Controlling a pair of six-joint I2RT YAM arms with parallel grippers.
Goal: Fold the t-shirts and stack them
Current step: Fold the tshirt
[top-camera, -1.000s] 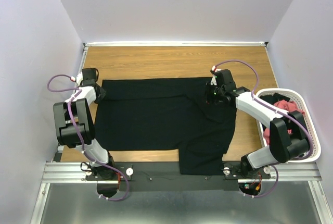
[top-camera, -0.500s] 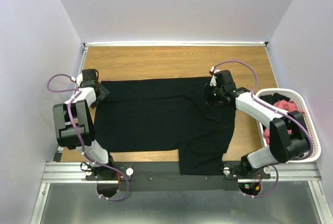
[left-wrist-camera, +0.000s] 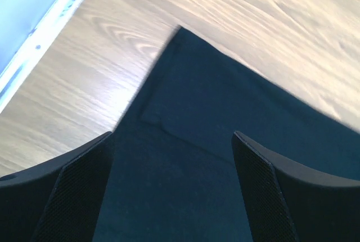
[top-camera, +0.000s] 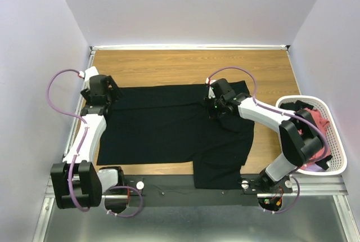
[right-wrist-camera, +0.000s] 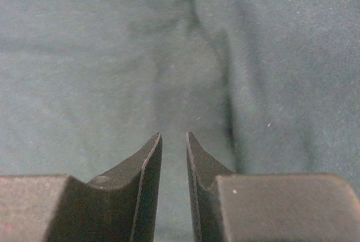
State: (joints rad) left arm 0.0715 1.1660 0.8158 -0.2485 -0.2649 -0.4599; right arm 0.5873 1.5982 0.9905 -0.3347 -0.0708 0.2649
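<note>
cloth lies spread flat mid-frame: the black t-shirt (top-camera: 169,129) covers the wooden table (top-camera: 169,65). my left arm stretches up the left side, and the left gripper (left-wrist-camera: 171,140) hangs wide open over the shirt's upper left corner. my right arm bends in from the lower right. the right gripper (right-wrist-camera: 173,136) sits low on the shirt's upper right, fingers a narrow slit apart, and i cannot tell if cloth is pinched. salmon-red t-shirts (top-camera: 316,119) sit in the white basket (top-camera: 339,152).
</note>
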